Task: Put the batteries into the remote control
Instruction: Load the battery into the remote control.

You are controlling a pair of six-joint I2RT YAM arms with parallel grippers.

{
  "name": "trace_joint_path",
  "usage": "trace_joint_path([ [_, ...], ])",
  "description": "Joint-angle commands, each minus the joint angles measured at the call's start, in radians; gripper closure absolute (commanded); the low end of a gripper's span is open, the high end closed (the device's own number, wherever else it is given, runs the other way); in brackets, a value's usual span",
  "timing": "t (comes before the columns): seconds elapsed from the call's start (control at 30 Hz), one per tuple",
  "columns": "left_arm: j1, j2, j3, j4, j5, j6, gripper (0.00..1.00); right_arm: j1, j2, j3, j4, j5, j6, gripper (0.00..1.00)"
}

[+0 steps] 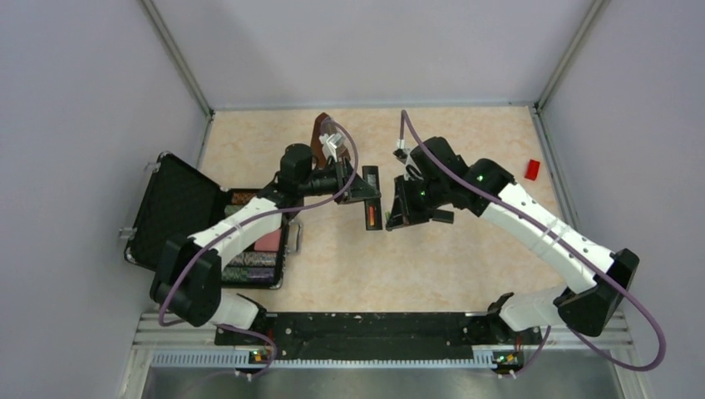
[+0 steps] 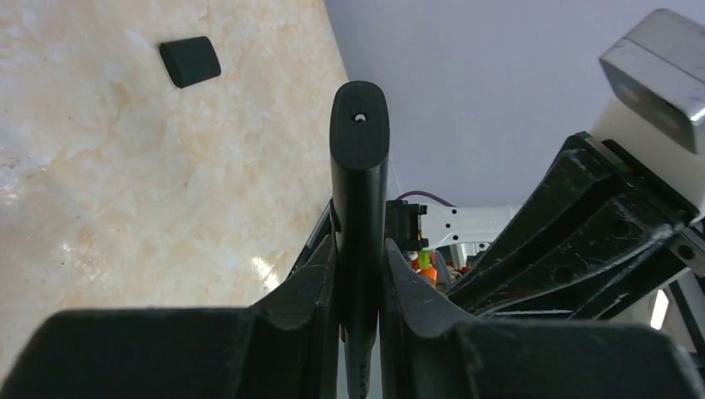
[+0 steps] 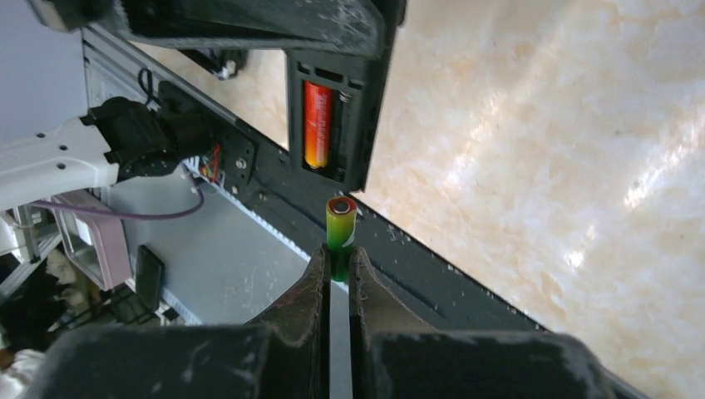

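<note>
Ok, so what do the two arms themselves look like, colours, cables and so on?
The left arm and right arm both have white link shells joined by chunky black joint housings. A purple cable loops loosely along each. A small green light glows near the right arm's wrist. The left end effector and right end effector have black, scuffed, wedge-shaped fingers.
</note>
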Motion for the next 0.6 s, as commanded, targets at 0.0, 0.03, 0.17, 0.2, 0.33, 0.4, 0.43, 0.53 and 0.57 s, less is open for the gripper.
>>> trace_joint_path([
  [0.0, -0.023, 0.046, -0.034, 0.197, 0.022, -0.101, 1.0, -0.047, 0.011, -0.026, -0.051, -0.103, 0.034, 1.0],
  [0.03, -0.032, 0.057, -0.037, 0.202, 0.018, -0.1, 1.0, -0.047, 0.02, -0.027, -0.052, -0.121, 0.032, 1.0],
  [0.17, -0.05, 0.077, -0.044, 0.209, -0.005, -0.079, 1.0, -0.048, 0.046, -0.022, -0.051, -0.165, 0.032, 1.0],
  [0.2, -0.054, 0.079, -0.047, 0.212, -0.008, -0.075, 1.0, -0.048, 0.053, -0.025, -0.051, -0.17, 0.031, 1.0],
  [0.33, -0.058, 0.086, -0.049, 0.217, -0.011, -0.06, 1.0, -0.048, 0.078, -0.051, -0.051, -0.184, 0.047, 1.0],
  [0.4, -0.057, 0.084, -0.052, 0.209, -0.018, -0.048, 1.0, -0.048, 0.087, -0.059, -0.05, -0.181, 0.064, 1.0],
  [0.43, -0.057, 0.082, -0.053, 0.21, -0.02, -0.044, 1.0, -0.048, 0.09, -0.061, -0.048, -0.176, 0.07, 1.0],
  [0.53, -0.058, 0.081, -0.053, 0.212, -0.016, -0.033, 1.0, -0.048, 0.101, -0.064, -0.042, -0.173, 0.077, 1.0],
  [0.57, -0.058, 0.082, -0.05, 0.212, -0.012, -0.029, 1.0, -0.048, 0.105, -0.065, -0.038, -0.173, 0.079, 1.0],
])
